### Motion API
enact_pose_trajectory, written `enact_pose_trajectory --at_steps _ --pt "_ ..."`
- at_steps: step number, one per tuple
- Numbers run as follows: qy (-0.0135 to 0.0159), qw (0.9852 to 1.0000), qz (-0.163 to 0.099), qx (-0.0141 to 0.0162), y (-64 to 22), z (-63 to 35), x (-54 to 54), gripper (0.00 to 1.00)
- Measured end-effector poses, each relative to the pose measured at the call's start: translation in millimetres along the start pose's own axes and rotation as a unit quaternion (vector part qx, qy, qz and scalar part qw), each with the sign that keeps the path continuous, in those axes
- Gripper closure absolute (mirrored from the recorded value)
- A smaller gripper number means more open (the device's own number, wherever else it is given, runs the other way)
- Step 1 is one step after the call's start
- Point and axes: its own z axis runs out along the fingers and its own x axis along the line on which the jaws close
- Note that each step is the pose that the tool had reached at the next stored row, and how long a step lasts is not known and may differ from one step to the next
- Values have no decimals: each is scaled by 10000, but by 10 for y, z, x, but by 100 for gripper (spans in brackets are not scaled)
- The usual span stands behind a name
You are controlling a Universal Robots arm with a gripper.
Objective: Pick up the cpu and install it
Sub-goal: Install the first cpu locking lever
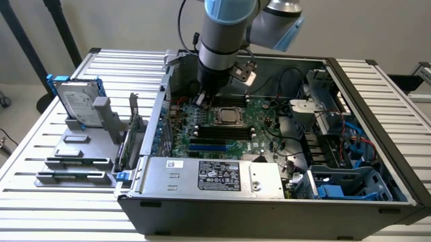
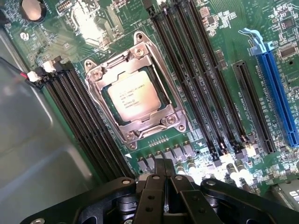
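Note:
The cpu (image 2: 132,95), a small square chip with a shiny silver top, lies flat inside the metal socket frame (image 2: 100,74) on the green motherboard (image 1: 266,108). In the exterior view the cpu (image 1: 227,115) sits in the middle of the open computer case (image 1: 269,206). My gripper (image 2: 164,170) hangs just above the board beside the socket, with its black fingers pressed together and nothing between them. From outside, the gripper (image 1: 201,99) is low inside the case, just to the exterior view's left of the socket.
Long dark memory slots (image 2: 196,79) flank the socket, and a blue slot (image 2: 278,93) lies beyond them. A silver power supply (image 1: 215,176) fills the case's front left. Left of the case, a grey rack (image 1: 74,161) holds a hard drive with a blue bracket (image 1: 77,103).

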Motion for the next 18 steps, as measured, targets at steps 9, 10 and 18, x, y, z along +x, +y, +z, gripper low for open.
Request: enact_pose_trajectory --at_steps 9,10,18 --pt "-110 9984 -548 27 -2 1 6 89" --pt "-121 9981 -610 26 -2 1 6 89" --pt "-147 9968 -781 13 -5 1 10 89"
